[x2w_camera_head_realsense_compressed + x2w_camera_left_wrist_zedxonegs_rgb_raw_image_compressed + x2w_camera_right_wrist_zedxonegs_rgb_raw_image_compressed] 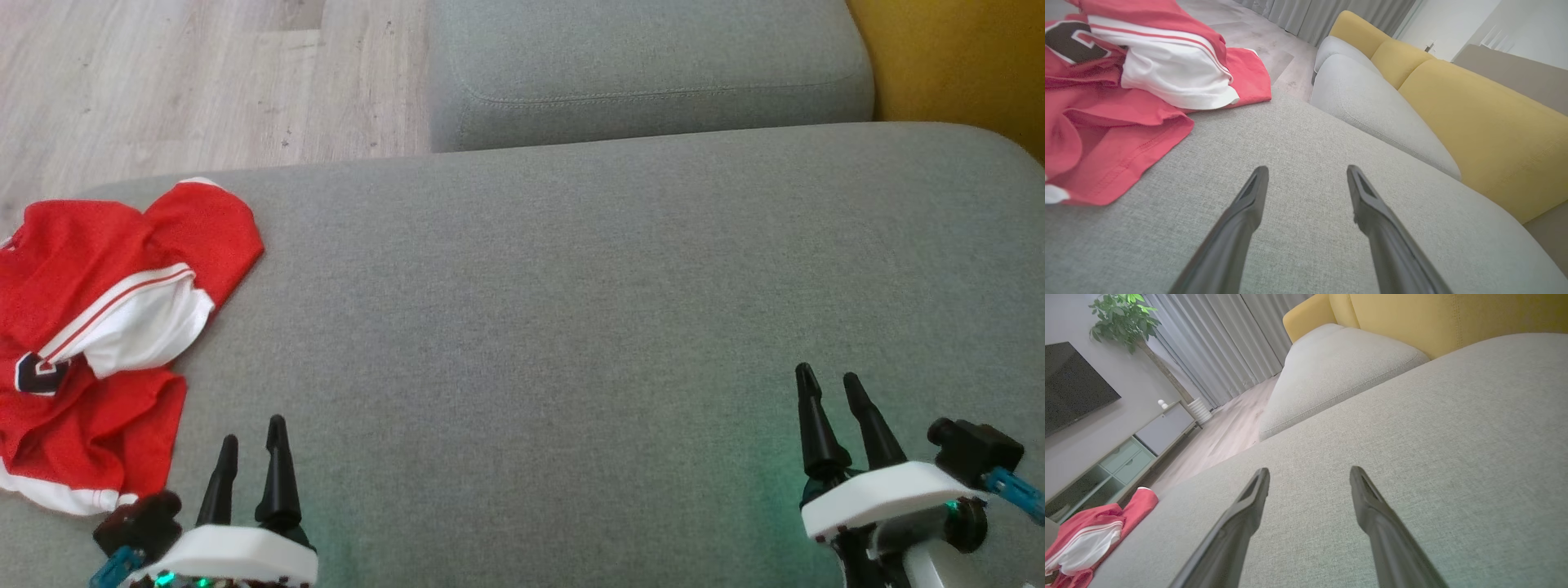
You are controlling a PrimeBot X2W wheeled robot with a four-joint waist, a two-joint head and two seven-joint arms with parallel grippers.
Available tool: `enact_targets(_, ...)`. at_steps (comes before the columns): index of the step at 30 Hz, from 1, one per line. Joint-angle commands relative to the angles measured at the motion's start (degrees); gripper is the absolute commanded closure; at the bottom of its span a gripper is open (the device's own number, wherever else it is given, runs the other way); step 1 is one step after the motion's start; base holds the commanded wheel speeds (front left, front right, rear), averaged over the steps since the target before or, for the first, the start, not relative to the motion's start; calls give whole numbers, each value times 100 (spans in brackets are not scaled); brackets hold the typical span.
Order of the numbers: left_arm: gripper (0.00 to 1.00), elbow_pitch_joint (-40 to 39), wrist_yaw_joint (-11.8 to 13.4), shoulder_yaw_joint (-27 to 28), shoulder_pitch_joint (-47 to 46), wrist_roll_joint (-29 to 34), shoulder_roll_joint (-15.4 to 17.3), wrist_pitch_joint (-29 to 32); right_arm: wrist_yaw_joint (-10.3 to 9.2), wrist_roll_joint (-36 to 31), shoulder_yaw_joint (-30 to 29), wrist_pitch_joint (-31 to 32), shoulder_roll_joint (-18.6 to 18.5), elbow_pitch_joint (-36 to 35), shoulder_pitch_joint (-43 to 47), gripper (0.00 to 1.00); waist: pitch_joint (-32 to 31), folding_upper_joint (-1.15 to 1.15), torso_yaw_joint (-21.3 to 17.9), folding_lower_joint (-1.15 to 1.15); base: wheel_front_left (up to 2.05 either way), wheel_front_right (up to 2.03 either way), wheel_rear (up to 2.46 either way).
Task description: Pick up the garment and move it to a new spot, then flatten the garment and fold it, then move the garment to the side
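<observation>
We see the red and white garment [90, 327] lying crumpled at the left end of the grey sofa cushion [571, 310]. Our left gripper [254, 431] hangs just beside the garment's near edge, its fingers spread wide with nothing between them. Our right gripper [829, 374] is well apart from the garment, over bare cushion at the right, its fingers equally wide and empty.
</observation>
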Motion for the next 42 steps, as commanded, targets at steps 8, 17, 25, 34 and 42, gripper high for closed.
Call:
enact_targets(8, 0, 27, 83, 41, -295, 694, 214, -209, -3, -757, 165, -213, -137, -108, -290, 0, 3, 0, 0, 0, 0, 0, 0)
enact_targets(17, 0, 252, 137, -9, -313, 1263, 245, -361, -3, -1370, 248, -365, -163, -3, -270, 0, 11, 0, 17, 0, 0, 0, 0)
enact_targets(25, 0, 433, 148, 47, -349, 1684, 283, -495, -3, -1873, 203, -499, -123, 49, -227, 0, 12, 0, 14, 0, 0, 0, 0)
enact_targets(34, 0, 461, 168, 167, -344, 2103, 287, -629, -4, -2255, 194, -635, -94, 100, -225, 0, 7, 0, 6, 0, 0, 0, 0)
enact_targets(42, 0, 550, 102, 300, -326, 2463, 249, -764, -4, -2456, 163, -770, -46, 248, -238, 0, -11, 0, 16, 0, 0, 0, 0)
